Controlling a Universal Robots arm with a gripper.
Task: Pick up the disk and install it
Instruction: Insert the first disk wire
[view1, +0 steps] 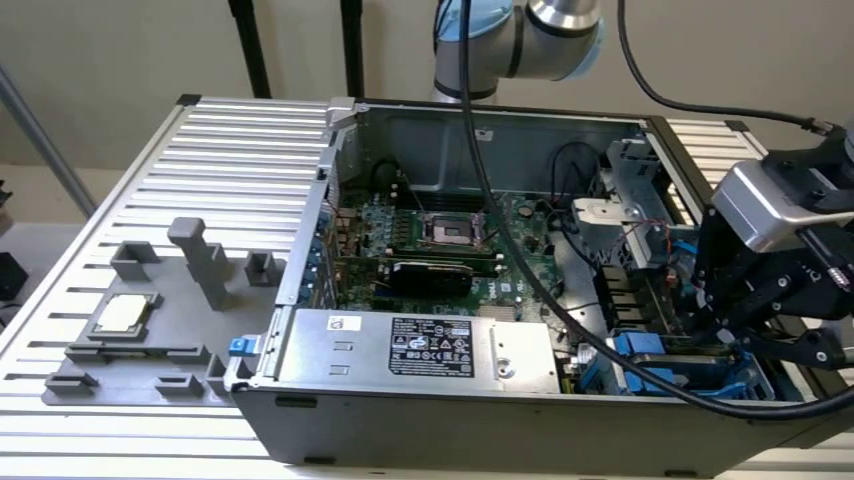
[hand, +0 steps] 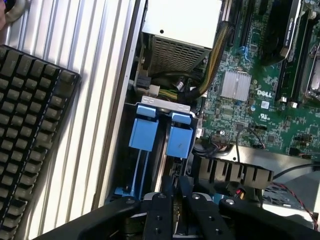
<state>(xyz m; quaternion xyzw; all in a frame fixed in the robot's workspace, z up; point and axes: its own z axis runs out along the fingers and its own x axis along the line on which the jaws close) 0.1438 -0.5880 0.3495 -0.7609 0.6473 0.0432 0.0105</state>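
The arm (view1: 527, 35) is standing behind the open computer case (view1: 400, 435). Its wrist section (view1: 781, 205) is hanging over the case corner at the exterior view's right. The gripper (hand: 175, 192) is pointing down into the drive bay in that corner. A black cable (view1: 534, 280) is looping from the arm across the case interior to the wrist.

The gripper's fingers (hand: 165, 195) are sitting close together, with only a thin strip showing between them. They are lining up with the disk (hand: 179, 137) and appear to be clamping its near end. The disk is standing on edge in the bay, and its blue frame is extending straight ahead of the fingertips.

A second blue carrier (hand: 145, 127) is sitting just beside the disk, on the side toward the case wall. Ahead of the gripper, past both blue frames, the power supply (hand: 180, 25) is lying along the same wall. The motherboard (hand: 260, 95) is lying to the gripper's other side.

Outside the case wall, a black keyboard (hand: 30, 135) is resting on the slatted table (hand: 100, 75). A small square chip (view1: 120, 315) is resting on a grey fixture (view1: 200, 265), well apart from the gripper.
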